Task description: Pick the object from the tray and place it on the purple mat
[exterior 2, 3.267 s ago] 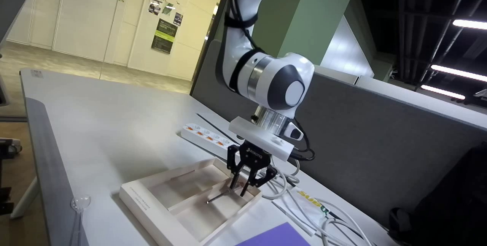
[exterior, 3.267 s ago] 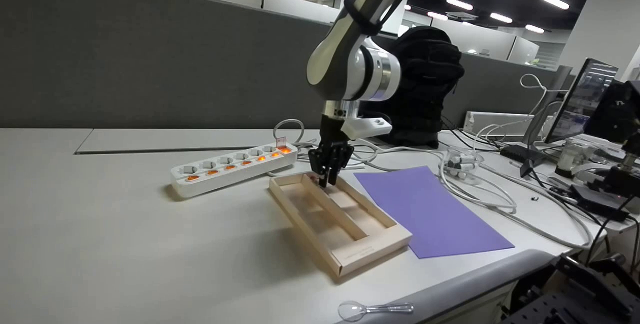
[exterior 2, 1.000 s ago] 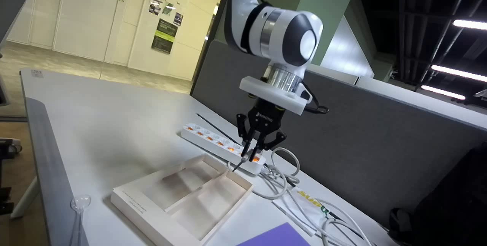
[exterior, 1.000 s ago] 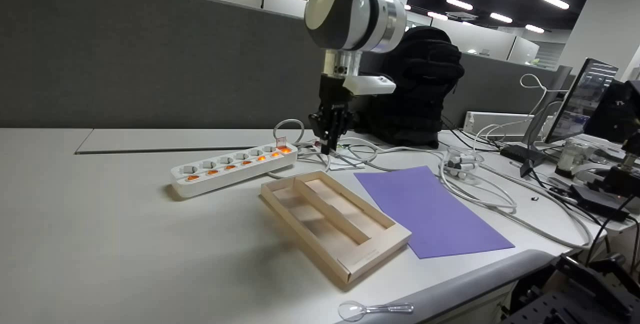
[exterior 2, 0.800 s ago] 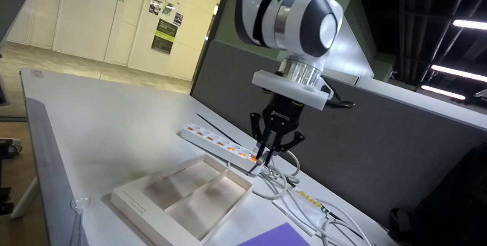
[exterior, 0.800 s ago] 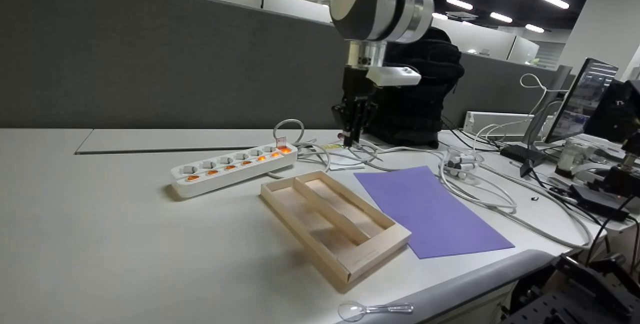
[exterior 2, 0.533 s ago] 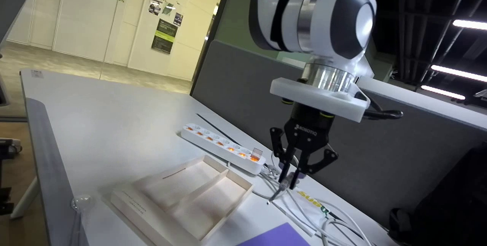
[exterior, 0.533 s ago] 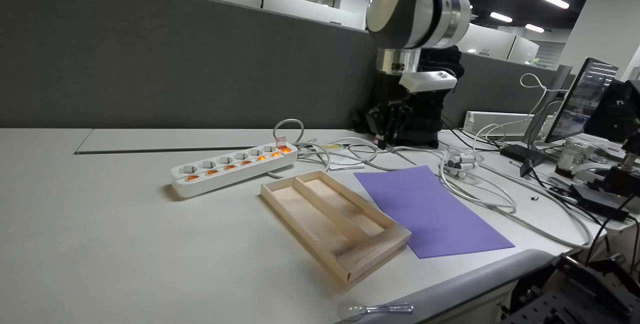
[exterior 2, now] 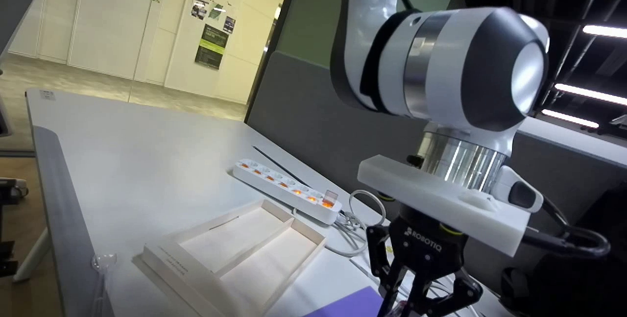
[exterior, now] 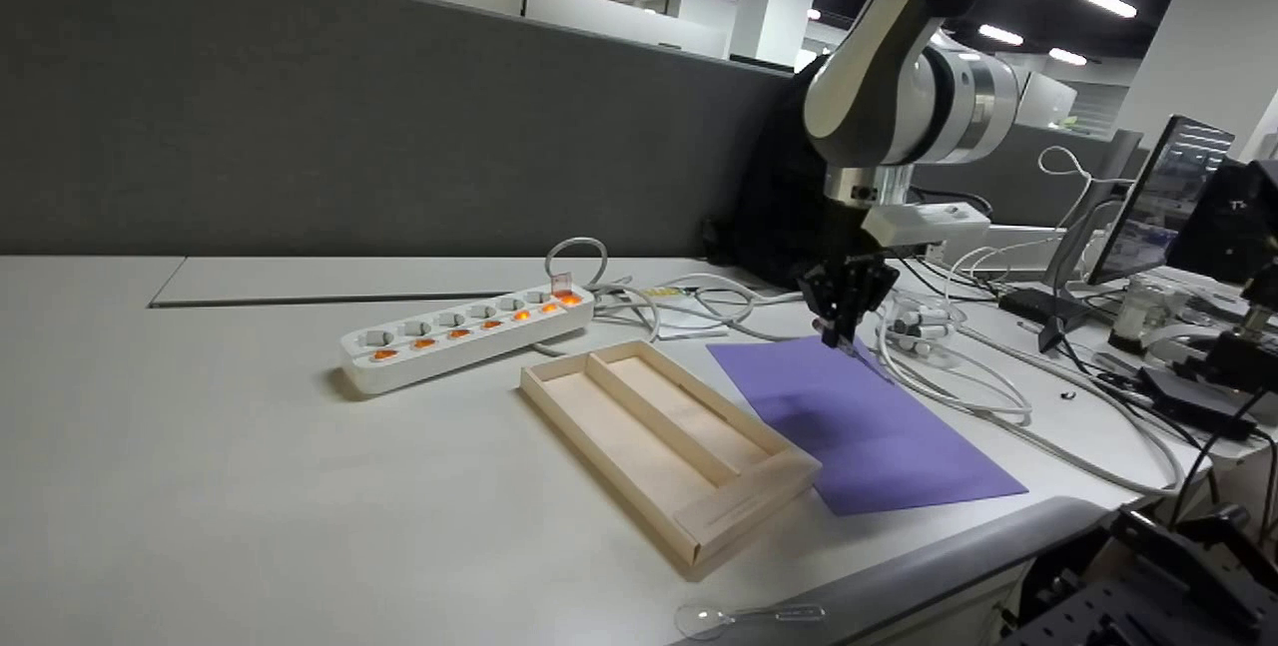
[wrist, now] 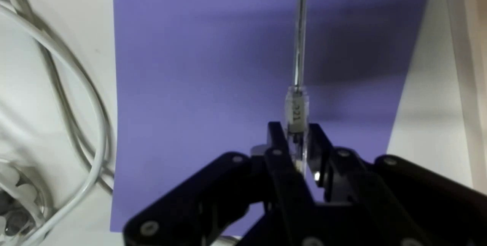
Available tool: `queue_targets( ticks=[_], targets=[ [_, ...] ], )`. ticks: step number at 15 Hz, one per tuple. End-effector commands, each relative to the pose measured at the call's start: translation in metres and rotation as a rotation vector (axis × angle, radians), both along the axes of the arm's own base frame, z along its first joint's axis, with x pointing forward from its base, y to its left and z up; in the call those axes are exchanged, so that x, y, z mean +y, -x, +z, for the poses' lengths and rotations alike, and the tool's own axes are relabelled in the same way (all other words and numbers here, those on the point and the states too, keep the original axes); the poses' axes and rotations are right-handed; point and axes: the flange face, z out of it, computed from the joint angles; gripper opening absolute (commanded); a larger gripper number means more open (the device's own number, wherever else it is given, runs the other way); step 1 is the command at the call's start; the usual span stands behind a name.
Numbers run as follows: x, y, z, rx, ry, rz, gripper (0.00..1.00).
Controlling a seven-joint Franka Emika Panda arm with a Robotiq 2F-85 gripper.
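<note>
In an exterior view, the camera stands back from the desk (exterior: 250,486) and looks across it toward the grey partition (exterior: 349,147), the tray (exterior: 744,498) low in mid-frame. In an exterior view, a tilted camera near the arm (exterior 2: 436,62) looks along the desk toward a postered wall (exterior 2: 181,45) at upper left. Both exterior views share the tray and power strip (exterior: 469,338). The wrist view looks down closely on the purple mat (wrist: 190,86), the pincer (wrist: 295,130) at bottom centre; the tray probably shows, blurred, at the right edge.

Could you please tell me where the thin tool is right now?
In the wrist view, the thin tool is right of centre, gripped by the end effector over the purple mat, left of the tray.
</note>
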Motion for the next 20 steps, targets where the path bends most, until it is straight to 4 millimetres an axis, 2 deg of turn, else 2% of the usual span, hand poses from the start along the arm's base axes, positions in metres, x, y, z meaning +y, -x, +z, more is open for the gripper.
queue_targets(
  ticks=[1,11,12,13,17,20],
  targets=[
    [-0.006,0.001,-0.021,-0.012,-0.019,-0.078,0.05],
    [-0.001,-0.023,-0.071,-0.073,-0.052,-0.184,0.05],
    [0.001,-0.026,-0.074,-0.071,-0.066,-0.187,0.42],
    [0.003,-0.029,-0.076,-0.068,-0.076,-0.188,0.45],
    [0.011,-0.038,-0.077,-0.065,-0.118,-0.185,0.72],
    [0.021,-0.038,-0.069,-0.032,-0.132,-0.164,0.92]
  ],
)
